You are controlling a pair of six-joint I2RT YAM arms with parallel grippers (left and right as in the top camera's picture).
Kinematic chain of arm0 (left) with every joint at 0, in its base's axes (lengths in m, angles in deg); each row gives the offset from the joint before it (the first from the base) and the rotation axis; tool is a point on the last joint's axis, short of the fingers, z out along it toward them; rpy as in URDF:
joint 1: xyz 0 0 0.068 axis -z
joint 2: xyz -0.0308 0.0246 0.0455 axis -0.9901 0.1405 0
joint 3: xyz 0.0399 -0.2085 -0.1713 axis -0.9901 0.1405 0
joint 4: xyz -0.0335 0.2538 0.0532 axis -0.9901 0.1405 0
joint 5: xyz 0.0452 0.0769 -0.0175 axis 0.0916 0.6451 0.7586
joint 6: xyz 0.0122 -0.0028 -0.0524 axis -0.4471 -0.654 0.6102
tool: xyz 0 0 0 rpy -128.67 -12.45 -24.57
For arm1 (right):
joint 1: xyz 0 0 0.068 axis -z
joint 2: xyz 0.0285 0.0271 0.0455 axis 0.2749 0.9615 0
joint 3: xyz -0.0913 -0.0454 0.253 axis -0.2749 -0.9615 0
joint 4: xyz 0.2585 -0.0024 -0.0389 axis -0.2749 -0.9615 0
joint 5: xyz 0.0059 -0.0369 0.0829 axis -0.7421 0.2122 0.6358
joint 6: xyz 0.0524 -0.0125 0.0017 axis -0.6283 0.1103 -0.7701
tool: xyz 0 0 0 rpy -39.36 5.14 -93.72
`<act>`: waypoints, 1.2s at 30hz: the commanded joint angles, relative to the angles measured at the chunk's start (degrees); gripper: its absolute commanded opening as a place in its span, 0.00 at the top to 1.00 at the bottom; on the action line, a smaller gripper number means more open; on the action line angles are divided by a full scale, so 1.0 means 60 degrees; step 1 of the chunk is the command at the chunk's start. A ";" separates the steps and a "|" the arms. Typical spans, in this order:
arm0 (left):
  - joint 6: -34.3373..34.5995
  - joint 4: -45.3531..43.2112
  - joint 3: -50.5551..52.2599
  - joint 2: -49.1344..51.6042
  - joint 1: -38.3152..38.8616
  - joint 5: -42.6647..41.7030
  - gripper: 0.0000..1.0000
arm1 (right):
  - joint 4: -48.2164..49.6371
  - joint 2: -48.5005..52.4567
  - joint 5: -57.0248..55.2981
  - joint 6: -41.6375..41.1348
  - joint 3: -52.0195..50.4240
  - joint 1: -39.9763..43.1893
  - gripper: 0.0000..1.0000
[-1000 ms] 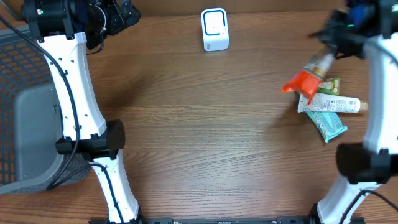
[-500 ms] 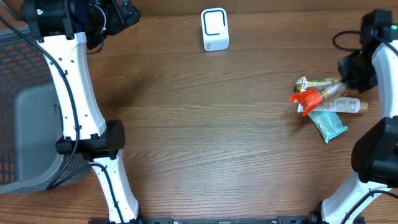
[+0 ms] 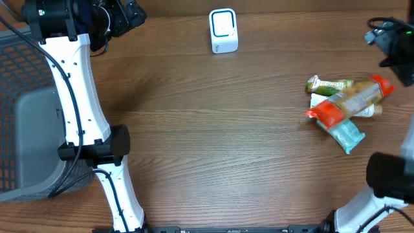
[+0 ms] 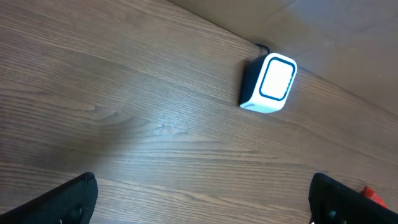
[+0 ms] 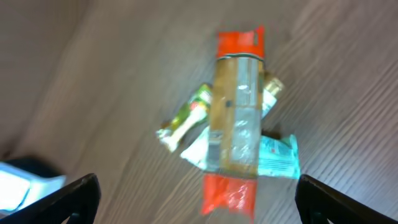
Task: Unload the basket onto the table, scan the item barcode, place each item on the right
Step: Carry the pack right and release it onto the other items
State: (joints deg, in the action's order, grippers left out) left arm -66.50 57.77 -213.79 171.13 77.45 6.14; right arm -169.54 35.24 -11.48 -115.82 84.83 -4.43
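Observation:
The item, a clear packet with orange-red ends [image 3: 349, 102], lies slantwise on top of a small pile at the table's right; in the right wrist view the packet [image 5: 236, 118] is blurred and well below the camera. My right gripper [image 3: 390, 46] hangs open above and beyond it, its fingers [image 5: 68, 199] far apart with nothing held. The white, blue-rimmed barcode scanner [image 3: 224, 30] stands at the back middle, also seen as the scanner [image 4: 268, 84] in the left wrist view. My left gripper [image 4: 202, 199] is open and empty over bare wood at the far left.
Under the item lie a green packet [image 3: 328, 84], a white tube [image 3: 370, 112] and a teal packet [image 3: 347, 135]. A grey mesh basket [image 3: 26, 129] sits off the table's left edge beside the left arm's white links [image 3: 77, 97].
My right gripper has opened and let go of the orange-ended packet, which now lies across the pile. The gripper has pulled back toward the far right. The left arm is still.

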 commanded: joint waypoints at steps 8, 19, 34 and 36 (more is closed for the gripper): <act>0.0106 -0.0007 -0.0018 -0.0047 0.0062 -0.0036 0.00 | -0.0109 -0.2579 0.1978 0.2226 0.0892 -0.1534 0.00; 0.0106 -0.0007 -0.0018 -0.0047 0.0062 -0.0036 0.00 | -0.0106 -0.4736 0.1894 0.2248 0.0892 -0.2313 0.00; 0.0106 -0.0007 -0.0018 -0.0047 0.0062 -0.0036 0.00 | -0.0106 -0.5792 0.0758 0.3249 0.0634 -0.2277 0.00; 0.0106 -0.0007 -0.0018 -0.0047 0.0062 -0.0036 0.00 | -0.0051 -0.6065 0.0331 0.3253 0.0106 -0.2266 0.00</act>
State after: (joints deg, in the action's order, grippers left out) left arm -66.48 57.79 -213.79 171.13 77.45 6.17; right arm -170.26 0.55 -4.86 -97.99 88.46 -18.02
